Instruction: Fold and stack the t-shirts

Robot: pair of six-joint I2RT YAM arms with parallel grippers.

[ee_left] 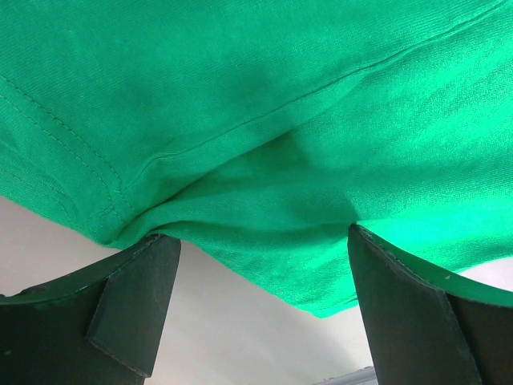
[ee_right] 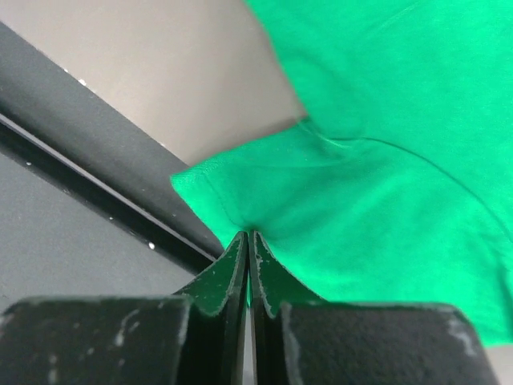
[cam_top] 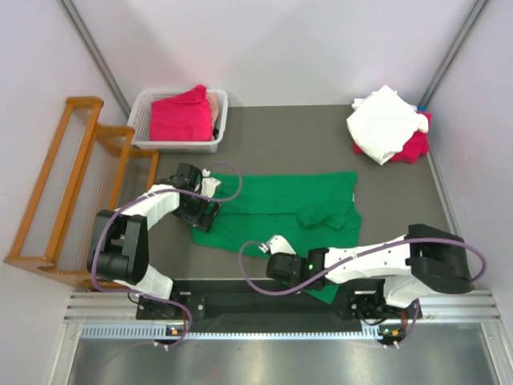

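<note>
A green t-shirt [cam_top: 280,204] lies spread on the dark table, with a rumpled sleeve at its right. My left gripper [cam_top: 204,210] is at the shirt's left edge. In the left wrist view it [ee_left: 258,241] is open, and the shirt's hem [ee_left: 264,200] lies across the gap at the fingertips [ee_left: 136,297]. My right gripper [cam_top: 276,255] is at the shirt's near edge. In the right wrist view it [ee_right: 249,234] is shut and empty over the green shirt [ee_right: 377,160].
A white basket [cam_top: 144,108] holding pink and red shirts stands at the back left. A stack of white and pink shirts [cam_top: 389,124] lies at the back right. A wooden rack [cam_top: 72,184] stands left of the table. A metal rail [cam_top: 280,309] runs along the near edge.
</note>
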